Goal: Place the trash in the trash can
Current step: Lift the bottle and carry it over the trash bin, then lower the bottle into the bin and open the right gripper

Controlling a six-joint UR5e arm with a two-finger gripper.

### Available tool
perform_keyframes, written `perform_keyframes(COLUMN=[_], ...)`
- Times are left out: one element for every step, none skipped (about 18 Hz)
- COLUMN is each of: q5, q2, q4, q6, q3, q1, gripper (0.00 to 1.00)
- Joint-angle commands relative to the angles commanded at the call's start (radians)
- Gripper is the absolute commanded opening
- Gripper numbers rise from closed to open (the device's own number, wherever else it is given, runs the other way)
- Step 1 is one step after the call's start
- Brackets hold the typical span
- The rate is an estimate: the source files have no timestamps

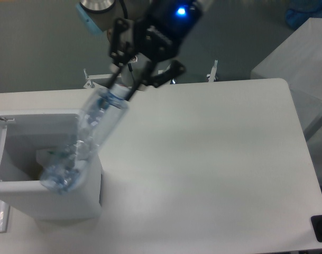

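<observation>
A white bin (pixel 23 197) stands on the bench (pixel 213 174), lid open, its inside mostly hidden. A clear, crumpled bottle (pixel 81 143) slants down-left from the gripper (pixel 118 91) over the bin's rim, blurred. The black fingers (pixel 114 79) clamp its neck; the cap is hidden.

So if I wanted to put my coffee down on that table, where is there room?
Almost anywhere right of the trash can: the white table is bare from the can's side to its right edge. The left end is crowded, with the gripper holding the bottle tilted over the open can.
</observation>
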Motion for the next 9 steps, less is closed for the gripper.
perform_keyframes(q5=[0.000,0.000,0.005,0.011,0.030,0.052,0.066,0.080,0.092], q2=[0.006,0.015,0.017,0.017,0.020,0.020,0.017,0.014,0.012], q4=[0.000,0.000,0.002,0.003,0.003,0.003,0.003,0.003,0.005], q6=[0.000,0.000,0.002,0.003,0.017,0.038,0.055,0.064,0.071], q3=[-0.012,-0.017,-0.019,-0.019,-0.019,-0.017,-0.017,-0.017,-0.016], q1=[0.000,-0.009,-0.023,-0.032,-0.037,-0.041,-0.052,-0.061,-0.067], gripper=[0.00,0.00,0.00,0.00,0.00,0.00,0.00,0.00,0.00])
